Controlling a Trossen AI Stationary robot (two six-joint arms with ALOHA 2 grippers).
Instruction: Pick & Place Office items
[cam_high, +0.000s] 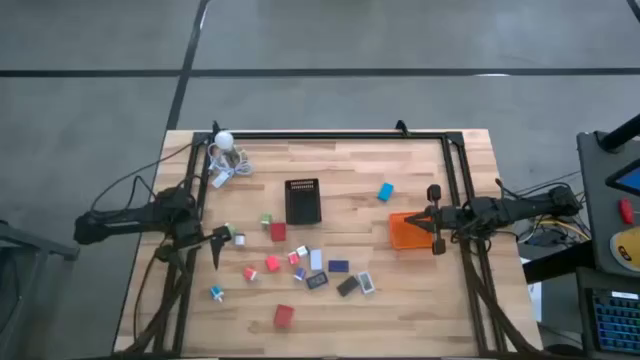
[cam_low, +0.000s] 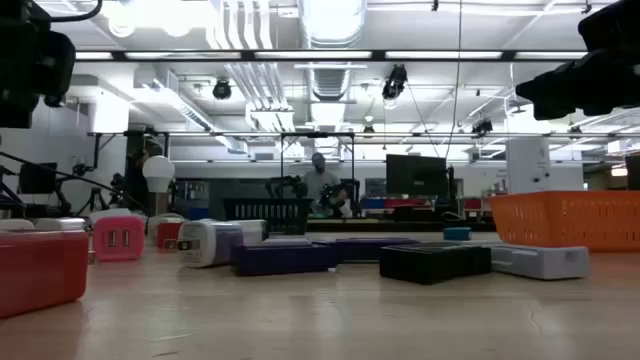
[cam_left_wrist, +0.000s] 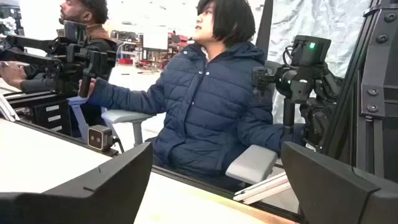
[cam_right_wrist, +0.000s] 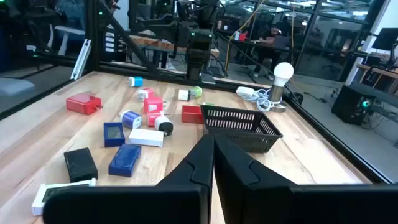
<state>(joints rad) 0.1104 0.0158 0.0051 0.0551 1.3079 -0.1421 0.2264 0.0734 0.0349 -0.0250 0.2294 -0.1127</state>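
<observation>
Left gripper (cam_high: 218, 248) jaws wide, empty, hovering at table's left edge. Right gripper (cam_high: 436, 218) closed, empty, beside orange tray (cam_high: 403, 232). Office items (cam_high: 300, 266) scattered mid-table, untouched. Advise: descend square over nearest piece, close centred.

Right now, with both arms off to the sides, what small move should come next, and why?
Probably lower the open left gripper toward the nearest small pieces. It hangs at the table's left side with nothing in it, the pieces lie scattered on the wood, and the right gripper sits shut over the orange tray.
</observation>
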